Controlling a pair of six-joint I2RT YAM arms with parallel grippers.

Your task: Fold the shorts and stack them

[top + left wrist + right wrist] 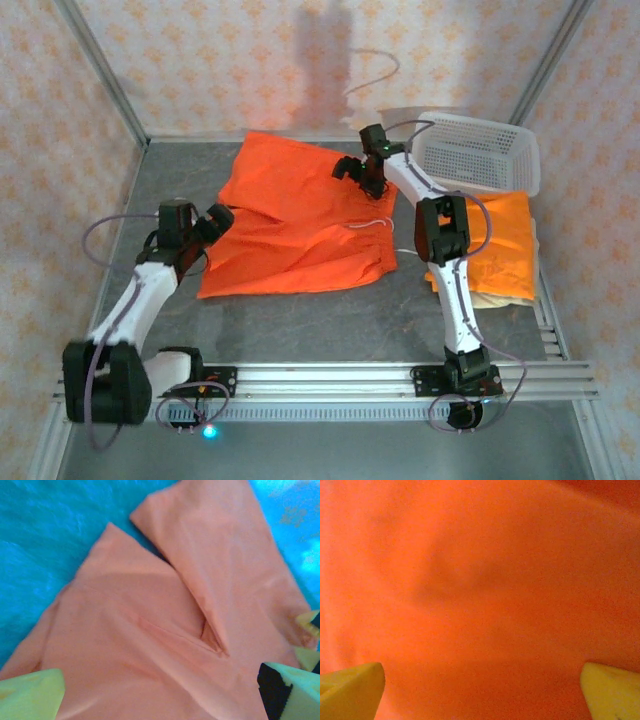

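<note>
Item one: the spread orange shorts (300,225), lying flat at the centre of the desk (330,320). We judged them light, soft and limp, apt to sag and crease. They seemed best taken at a hem corner or the waistband, both sides together. Their white drawstring (377,222) trailed at the right edge and could snag.

Item two: the folded stack (505,250) on the right, orange over beige.

Item three: the white mesh basket (480,152), far right, just beyond the stack.

We noted the left jaws apart at the shorts' left edge. The right jaws were apart, low over the far right part, and both held nothing.
</note>
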